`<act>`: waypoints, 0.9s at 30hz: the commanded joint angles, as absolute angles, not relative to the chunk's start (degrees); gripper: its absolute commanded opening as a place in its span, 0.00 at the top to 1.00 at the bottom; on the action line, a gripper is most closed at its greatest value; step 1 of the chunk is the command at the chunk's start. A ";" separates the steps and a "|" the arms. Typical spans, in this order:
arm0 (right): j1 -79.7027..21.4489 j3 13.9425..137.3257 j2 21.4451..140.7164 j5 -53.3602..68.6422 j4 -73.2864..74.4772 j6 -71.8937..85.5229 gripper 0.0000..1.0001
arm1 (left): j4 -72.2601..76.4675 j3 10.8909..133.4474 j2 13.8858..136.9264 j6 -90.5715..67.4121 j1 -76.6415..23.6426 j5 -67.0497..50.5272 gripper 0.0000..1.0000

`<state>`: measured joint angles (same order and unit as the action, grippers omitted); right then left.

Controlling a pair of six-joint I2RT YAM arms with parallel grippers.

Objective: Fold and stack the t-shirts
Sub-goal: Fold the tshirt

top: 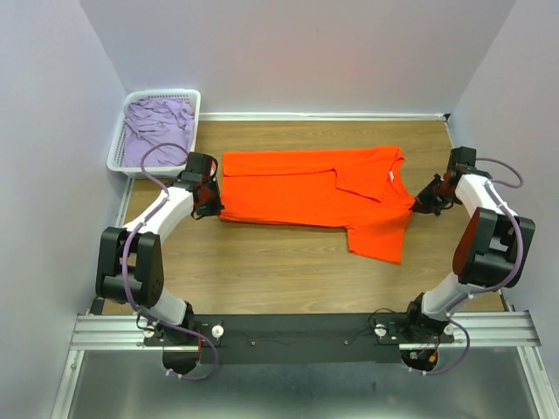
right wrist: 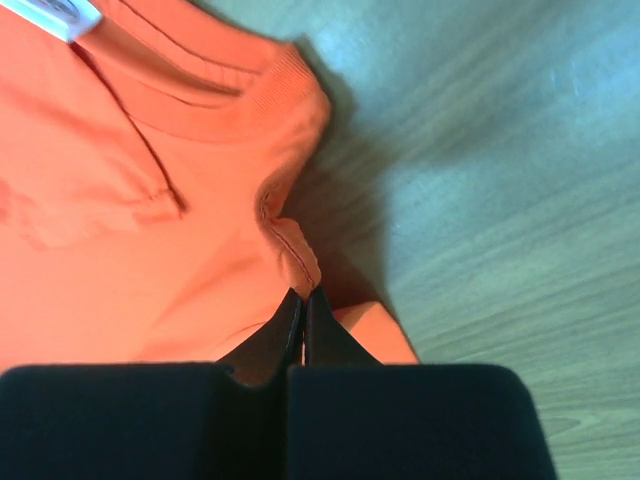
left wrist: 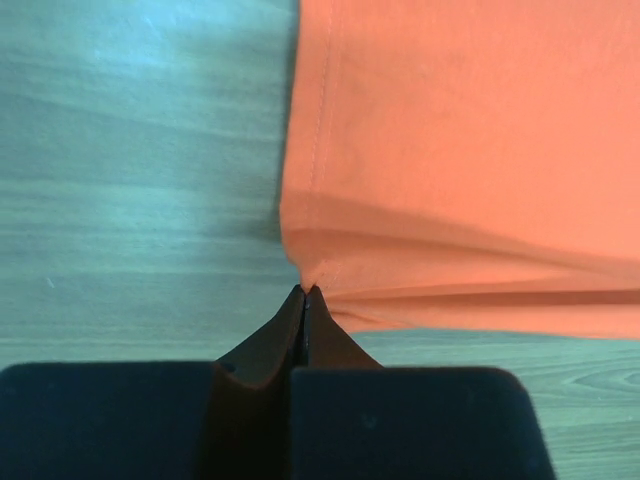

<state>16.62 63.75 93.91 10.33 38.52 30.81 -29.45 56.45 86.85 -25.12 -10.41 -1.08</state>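
Note:
The orange t-shirt [top: 306, 188] lies across the wooden table, partly folded lengthwise, its neck to the right and one sleeve hanging toward the front. My left gripper [top: 210, 199] is shut on the shirt's hem corner [left wrist: 305, 285] at the left end. My right gripper [top: 422, 202] is shut on the shirt's edge by the collar [right wrist: 300, 265] at the right end. The lilac t-shirt [top: 157, 127] lies crumpled in the white basket at the back left.
The white lattice basket [top: 122, 131] stands in the back left corner against the wall. Bare wooden table [top: 288, 279] lies in front of the shirt. Walls close in on the left, right and back.

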 commanded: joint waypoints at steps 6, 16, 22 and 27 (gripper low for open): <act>17.31 73.56 100.81 13.01 40.52 29.97 0.99 | -30.50 64.42 92.45 -21.09 -6.95 -2.72 1.00; 17.05 82.26 109.33 14.68 40.43 30.59 0.99 | -28.39 70.92 100.46 -20.13 -5.89 -3.87 1.00; 16.35 84.37 112.94 14.59 40.43 30.59 0.99 | -26.28 72.51 103.09 -20.83 -5.80 -3.43 1.00; 16.26 85.78 114.34 12.48 40.43 30.41 0.99 | -24.35 72.86 103.89 -20.66 -5.80 -2.73 1.00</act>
